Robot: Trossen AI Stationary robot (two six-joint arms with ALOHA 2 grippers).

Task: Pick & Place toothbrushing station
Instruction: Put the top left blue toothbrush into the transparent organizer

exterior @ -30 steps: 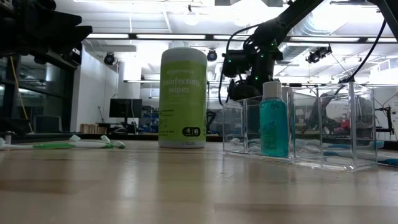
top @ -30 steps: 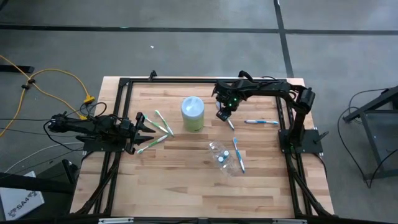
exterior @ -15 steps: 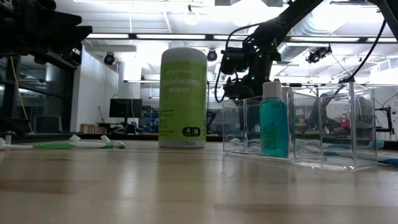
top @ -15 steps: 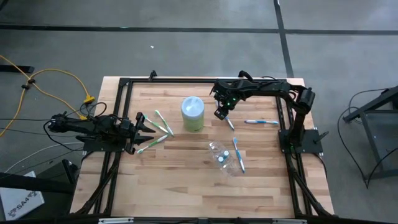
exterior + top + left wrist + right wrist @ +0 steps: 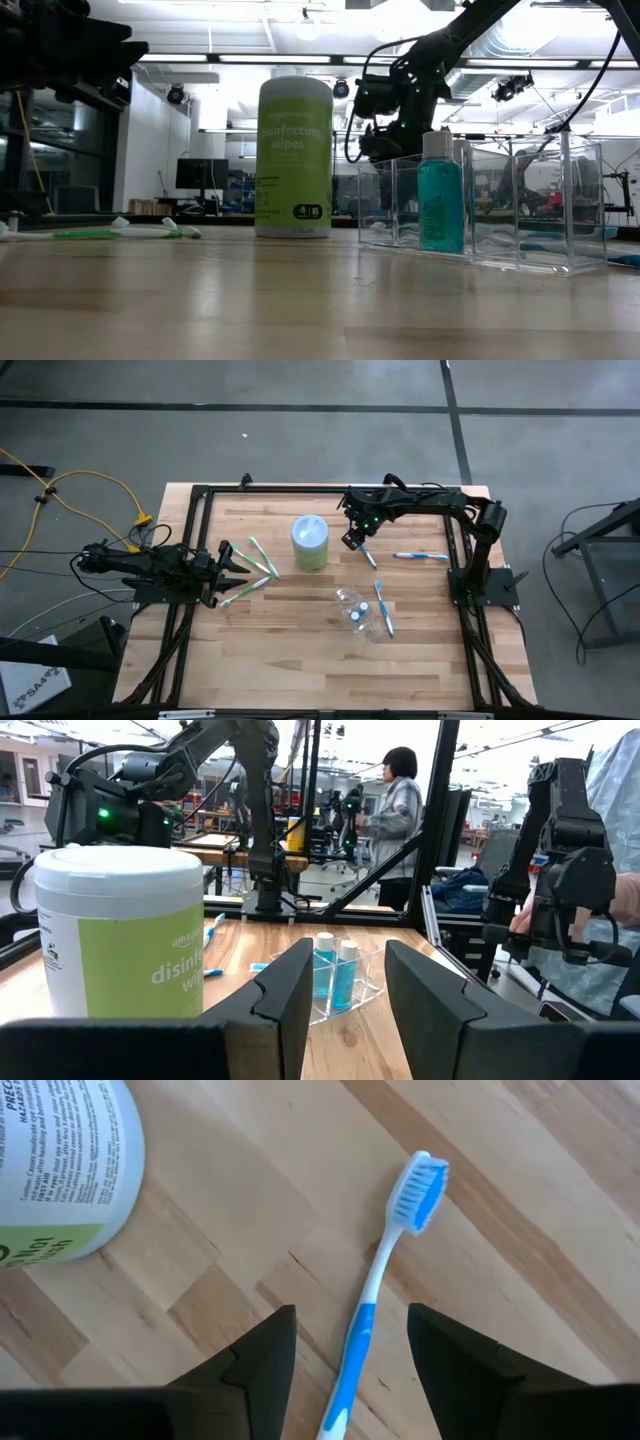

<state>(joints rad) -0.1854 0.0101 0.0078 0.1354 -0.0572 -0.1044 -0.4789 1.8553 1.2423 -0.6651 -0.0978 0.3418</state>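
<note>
Toothbrushes and a clear container are lying spread over a pale wooden plank table point(image 5: 300, 650), described here from left to right as seen from above. Left gripper point(image 5: 236, 565) is waiting at the table's left side, its dark fingers point(image 5: 290, 995) standing apart and holding nothing. Just beside it, slim green-and-white plastic toothbrushes point(image 5: 262, 560) are lying fanned out. A tall pale-green cylindrical wipes canister with a white lid point(image 5: 309, 543) is standing upright near the middle. Right gripper point(image 5: 351, 540) is hanging just beside the canister, fingers point(image 5: 255, 1355) partly open and empty. A slim blue-and-white plastic toothbrush point(image 5: 375, 1315) is lying flat directly below it, between the fingers, its long axis running lengthwise through the gap, bristled head pointing away from the wrist. The right arm is plainly nearer to it. Toward the front edge, a small clear crinkly plastic container point(image 5: 360, 612) is holding tiny white-capped blue bottles. Another blue-and-white toothbrush point(image 5: 420, 556) is lying farther right.
</note>
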